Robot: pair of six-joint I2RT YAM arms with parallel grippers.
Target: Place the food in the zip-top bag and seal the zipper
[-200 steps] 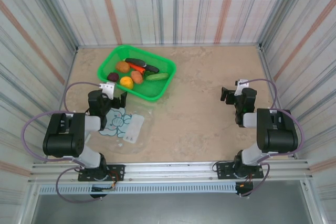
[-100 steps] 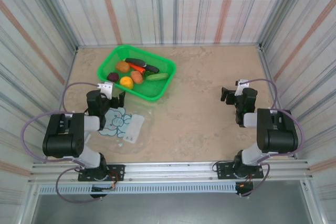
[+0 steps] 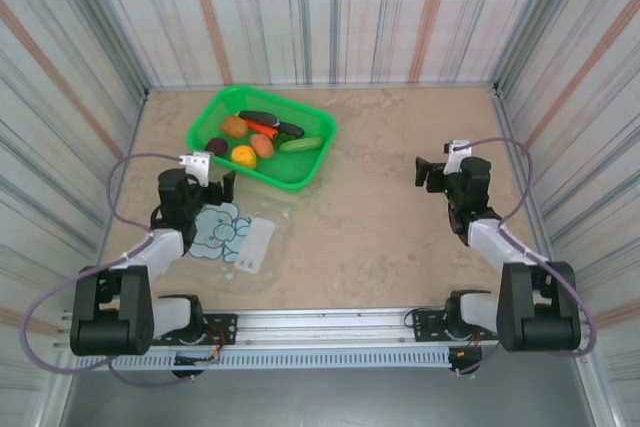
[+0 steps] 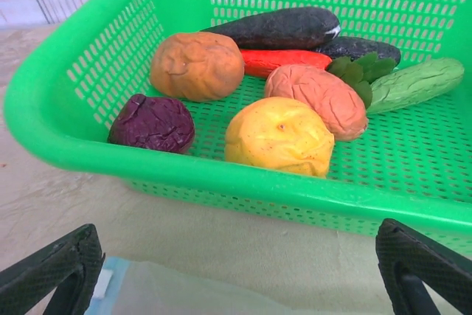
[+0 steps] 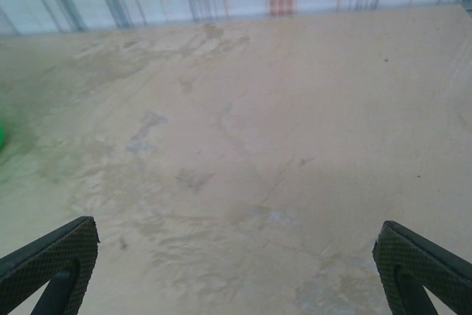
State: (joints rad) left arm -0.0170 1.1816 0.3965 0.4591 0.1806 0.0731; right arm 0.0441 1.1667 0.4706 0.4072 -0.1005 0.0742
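The food lies in a green mesh basket point(image 3: 305, 173): an eggplant point(image 4: 276, 27), carrot point(image 4: 284, 60), cucumber point(image 4: 417, 85), and round brownish point(image 4: 196, 66), dark red-purple point(image 4: 153, 123) and yellow-orange point(image 4: 279, 136) pieces. The zip-top bag point(image 3: 235, 237) lies flat on the table just in front of the basket, its cartoon print facing up. The zipper is too small to make out. My left gripper point(image 3: 217, 179) hovers open over the bag's far edge point(image 4: 169, 293), facing the basket. My right gripper point(image 3: 430, 174) stands open over bare table on the right, with nothing between its fingers point(image 5: 48, 263).
Striped walls close in the table on three sides. The basket rim point(image 4: 221, 175) stands close ahead of the left gripper. Bare tabletop point(image 3: 380, 217) stretches between the bag and the right arm.
Both arms have changed pose, their bulky links swinging back toward the near edge. The grippers shifted only slightly and stay open. Basket, food and bag have not moved.
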